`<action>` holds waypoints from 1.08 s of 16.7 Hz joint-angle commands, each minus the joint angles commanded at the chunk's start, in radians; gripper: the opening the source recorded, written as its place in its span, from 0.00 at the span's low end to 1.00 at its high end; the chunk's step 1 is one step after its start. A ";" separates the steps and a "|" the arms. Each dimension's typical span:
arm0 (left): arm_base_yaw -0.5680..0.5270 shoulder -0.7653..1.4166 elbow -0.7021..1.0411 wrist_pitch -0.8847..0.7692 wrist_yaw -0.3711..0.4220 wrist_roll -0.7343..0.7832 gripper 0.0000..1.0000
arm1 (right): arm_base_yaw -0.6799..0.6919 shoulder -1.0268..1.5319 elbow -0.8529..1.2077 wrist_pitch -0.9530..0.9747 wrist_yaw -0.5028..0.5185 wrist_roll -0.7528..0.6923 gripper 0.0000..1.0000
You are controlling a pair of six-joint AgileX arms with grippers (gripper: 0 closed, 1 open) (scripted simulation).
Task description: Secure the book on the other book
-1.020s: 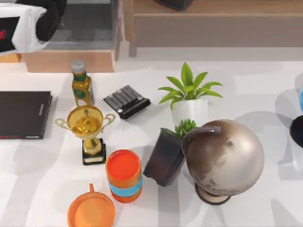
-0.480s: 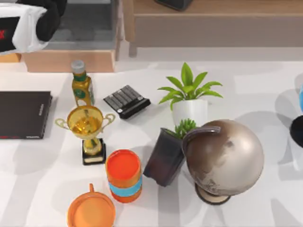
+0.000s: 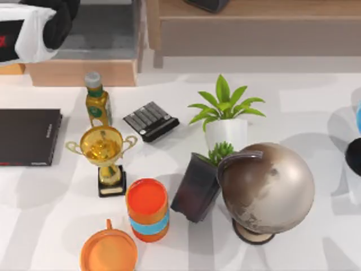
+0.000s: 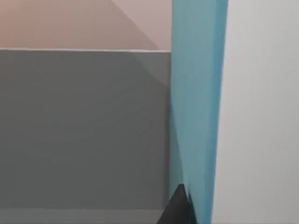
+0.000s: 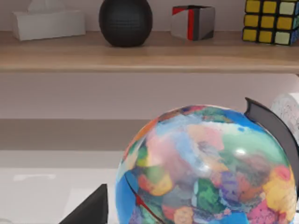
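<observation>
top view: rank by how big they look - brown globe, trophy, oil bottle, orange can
1. brown globe
2. trophy
3. orange can
4. oil bottle
Trophy and can look close in size, so their order is unsure.

Count on worktop: 1 black book [image 3: 28,136], 1 bottle [image 3: 97,105], 1 trophy [image 3: 105,156], 1 keypad [image 3: 150,121], 2 plants [image 3: 225,113] [image 3: 200,183], 1 bronze globe [image 3: 266,189], 2 orange cups [image 3: 147,209] [image 3: 109,253].
</observation>
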 joint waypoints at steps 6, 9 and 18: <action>0.000 0.000 0.000 0.000 0.000 0.000 0.00 | 0.000 0.000 0.000 0.000 0.000 0.000 1.00; 0.009 -0.007 0.000 0.002 -0.003 0.006 0.00 | 0.000 0.000 0.000 0.000 0.000 0.000 1.00; -0.015 -0.034 -0.002 -0.046 -0.018 0.000 0.00 | 0.000 0.000 0.000 0.000 0.000 0.000 1.00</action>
